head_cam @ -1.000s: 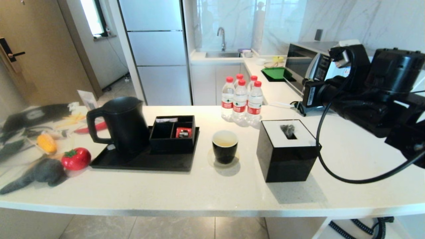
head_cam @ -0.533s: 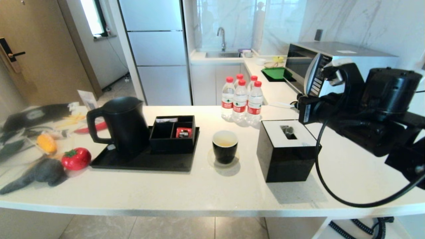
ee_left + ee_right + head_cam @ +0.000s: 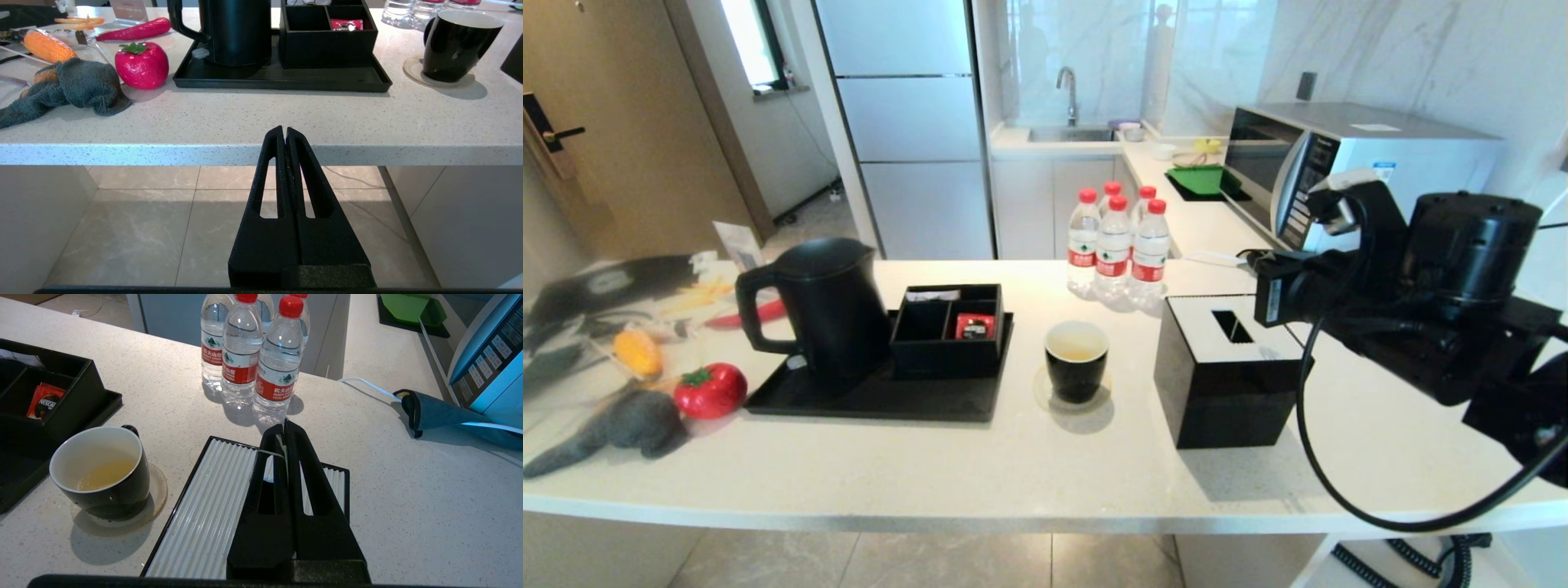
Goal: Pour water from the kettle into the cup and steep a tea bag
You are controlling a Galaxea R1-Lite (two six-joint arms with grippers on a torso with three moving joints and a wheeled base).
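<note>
The black cup [image 3: 1076, 359] stands on a coaster between the tray and the black tissue box [image 3: 1225, 384]. It holds a shallow pool of pale yellowish liquid [image 3: 107, 473]. My right gripper [image 3: 285, 425] hovers over the box's white ribbed top, shut on a thin white string [image 3: 269, 452] that loops over one finger. The tea bag itself is hidden under the fingers or in the box's slot [image 3: 1232, 327]. The black kettle [image 3: 821, 306] stands upright on the black tray [image 3: 874, 400], left of the cup. My left gripper [image 3: 284, 130] is shut on nothing, low before the counter's front edge.
A black compartment box [image 3: 947, 327] holding a red packet shares the tray. Several red-capped bottles [image 3: 1115, 245] stand behind the cup. A red toy tomato [image 3: 711, 390], a grey cloth [image 3: 629, 420] and toy vegetables lie at the left. A microwave [image 3: 1347, 163] stands at the back right.
My right arm has come down and nearer over the tissue box. The dark tea bag that showed at the box's slot has sunk out of sight.
</note>
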